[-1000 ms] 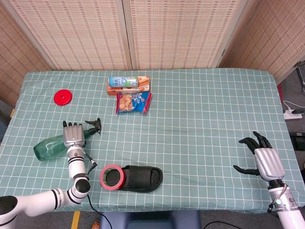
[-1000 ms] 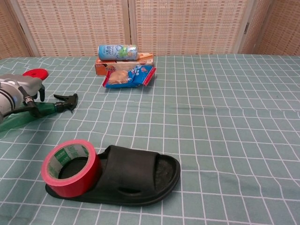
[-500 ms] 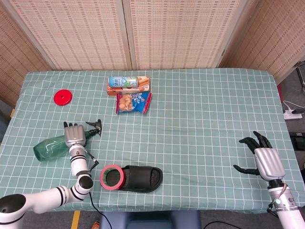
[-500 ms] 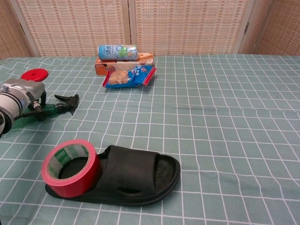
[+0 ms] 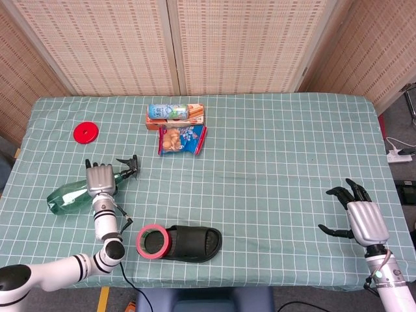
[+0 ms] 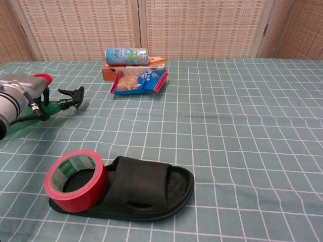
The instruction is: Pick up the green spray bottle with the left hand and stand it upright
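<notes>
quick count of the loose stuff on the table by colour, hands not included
Red: 2 – red disc, tape roll
Green: 1 – green spray bottle
Black: 1 – slipper
Blue: 2 – snack bag, can
Orange: 1 – box under the can
Total: 7

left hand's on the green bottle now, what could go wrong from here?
1. The left hand grips the green spray bottle near its neck, with the long body sticking out sideways; it may swing or slip as it is tipped upright.
2. The black trigger nozzle juts past the hand and could snag the tablecloth.
3. The red tape roll and black slipper lie close by; a sweeping arm might knock them.
</notes>
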### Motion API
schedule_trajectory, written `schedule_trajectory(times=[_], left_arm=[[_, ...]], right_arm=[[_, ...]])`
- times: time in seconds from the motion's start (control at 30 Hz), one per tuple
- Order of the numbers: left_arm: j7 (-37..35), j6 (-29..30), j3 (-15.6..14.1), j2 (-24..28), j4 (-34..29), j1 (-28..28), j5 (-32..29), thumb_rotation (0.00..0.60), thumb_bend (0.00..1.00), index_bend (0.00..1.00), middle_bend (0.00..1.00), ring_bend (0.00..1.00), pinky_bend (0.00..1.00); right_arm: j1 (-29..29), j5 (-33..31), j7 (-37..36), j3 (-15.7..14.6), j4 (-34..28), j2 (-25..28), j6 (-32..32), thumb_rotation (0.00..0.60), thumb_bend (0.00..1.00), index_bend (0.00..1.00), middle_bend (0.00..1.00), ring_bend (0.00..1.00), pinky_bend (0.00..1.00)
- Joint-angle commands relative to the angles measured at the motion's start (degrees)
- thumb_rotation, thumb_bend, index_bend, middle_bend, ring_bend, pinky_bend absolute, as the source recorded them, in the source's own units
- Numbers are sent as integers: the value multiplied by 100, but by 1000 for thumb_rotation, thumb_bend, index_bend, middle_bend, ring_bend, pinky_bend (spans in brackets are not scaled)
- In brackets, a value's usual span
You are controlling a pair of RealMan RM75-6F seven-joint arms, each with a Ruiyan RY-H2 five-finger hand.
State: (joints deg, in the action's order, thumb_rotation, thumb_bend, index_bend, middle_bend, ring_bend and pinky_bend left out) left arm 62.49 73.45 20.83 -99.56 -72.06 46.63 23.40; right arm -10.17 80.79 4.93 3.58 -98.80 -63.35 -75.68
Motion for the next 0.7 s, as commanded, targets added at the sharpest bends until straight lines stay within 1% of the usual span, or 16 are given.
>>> schedule_trajectory(times=[0.03,0.17,0.27,0.37,0.47,0.6,0.7], left_arm=[[-370,332,98,370,-606,-110,449,600,369,613,395,260,105],[-1049,768,202,908,-1335,-315,1276,600,394,657,454,314,158],[-1559,941,264,1196,-1560,-466,1758,600,424,707,514,367,196],[-2122,1022,389,1406,-1637,-616,2058,600,447,744,563,405,219],[-2795,1076,557,1538,-1604,-760,2311,600,449,756,582,419,223],[-3642,1081,746,1528,-1403,-893,2503,600,442,739,591,423,223],[-4290,1025,907,1401,-1216,-945,2537,600,441,735,592,424,216]], right_arm=[[0,-4,3,2,1,-2,0,600,0,279,232,8,105],[5,-9,28,5,1,-14,-18,600,0,279,232,8,105],[13,-9,74,8,3,-31,-43,600,0,279,232,9,105],[22,-13,135,13,15,-57,-77,600,0,279,232,8,105],[30,-20,209,20,25,-88,-112,600,0,279,232,9,105],[41,-23,316,29,37,-135,-163,600,0,279,232,9,105],[47,-29,405,37,42,-168,-197,600,0,279,232,9,105]])
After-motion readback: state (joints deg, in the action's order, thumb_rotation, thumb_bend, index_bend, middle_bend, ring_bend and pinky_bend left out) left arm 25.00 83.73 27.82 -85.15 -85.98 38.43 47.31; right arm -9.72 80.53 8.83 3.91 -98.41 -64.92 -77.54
